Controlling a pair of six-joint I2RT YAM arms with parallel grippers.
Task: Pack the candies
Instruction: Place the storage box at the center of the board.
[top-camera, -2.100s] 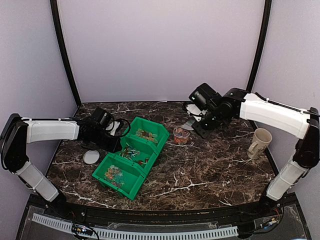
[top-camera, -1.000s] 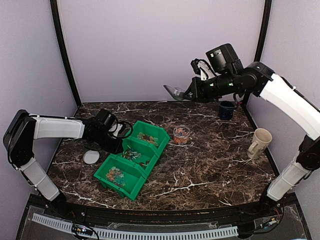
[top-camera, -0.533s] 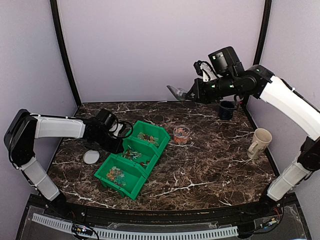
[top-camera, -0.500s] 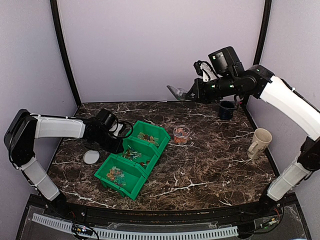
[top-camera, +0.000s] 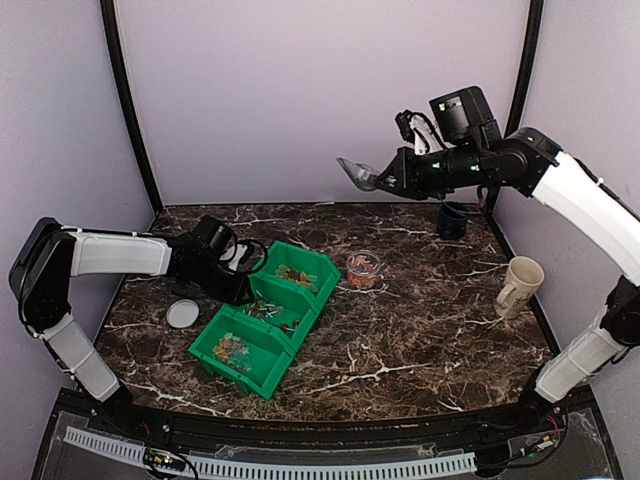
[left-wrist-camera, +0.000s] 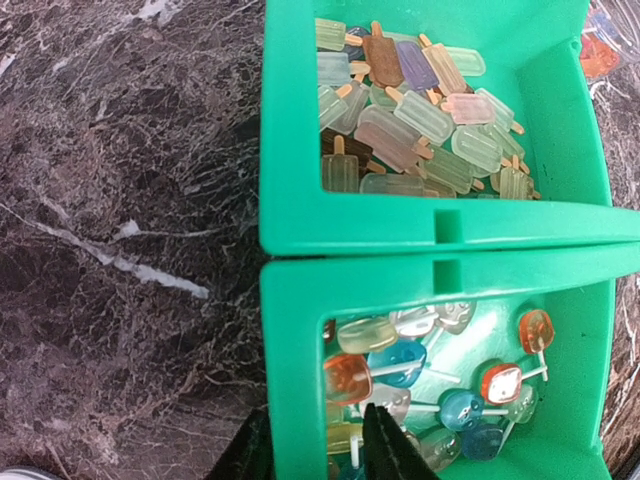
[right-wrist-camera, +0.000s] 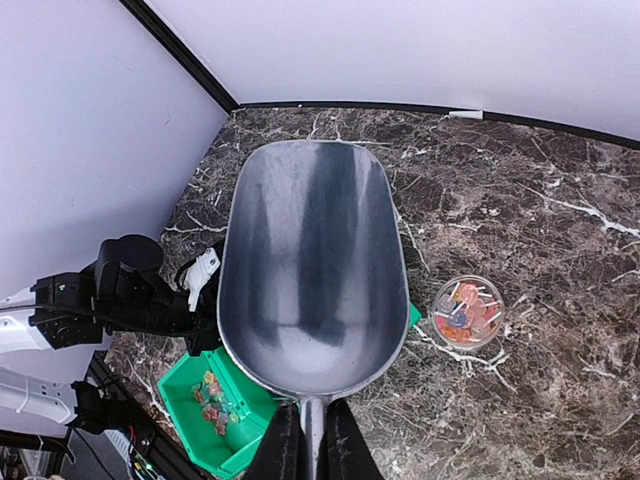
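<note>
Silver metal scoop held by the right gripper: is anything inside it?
Nothing: the silver metal scoop shows only bare metal. Its handle end is hidden between the right gripper's fingers, and the scoop covers part of the green three-compartment plastic bin below.

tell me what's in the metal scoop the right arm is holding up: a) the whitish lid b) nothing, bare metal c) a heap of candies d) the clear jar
B: the right wrist view looks straight into the scoop, clamped in the right pincer, and shows only bare grey metal, while the candies sit in the jar down on the table.
</note>
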